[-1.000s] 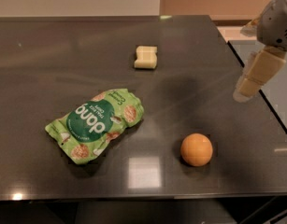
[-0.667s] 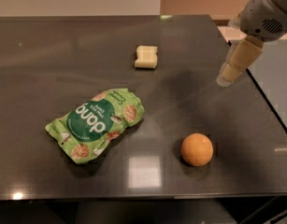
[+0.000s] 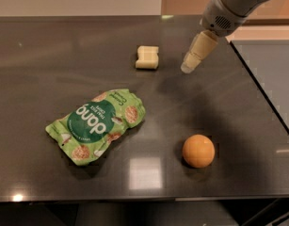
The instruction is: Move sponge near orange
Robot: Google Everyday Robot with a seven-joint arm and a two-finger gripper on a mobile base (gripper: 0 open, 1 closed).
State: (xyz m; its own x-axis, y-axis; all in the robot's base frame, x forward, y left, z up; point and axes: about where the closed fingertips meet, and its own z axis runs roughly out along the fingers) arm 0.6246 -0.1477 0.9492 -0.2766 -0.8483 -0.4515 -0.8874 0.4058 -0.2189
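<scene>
Sponge (image 3: 148, 57) unmoved | pincer (image 3: 189, 68) shifted left, now near it | grip: cannot tell

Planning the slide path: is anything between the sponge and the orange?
Nothing visible. The green snack bag lies to one side of the line from sponge to orange; the gripper hovers beside the sponge, apart from it.

Pincer (image 3: 188, 67) has moved left. A second ago it hung at the right edge of the table (image 3: 50, 46); then it came inward, and now it sits over the far part of the table, near the right side of the sponge (image 3: 148, 57) and apart from it. The arm (image 3: 228, 8) has swung leftward with it, reaching in from the upper right.
</scene>
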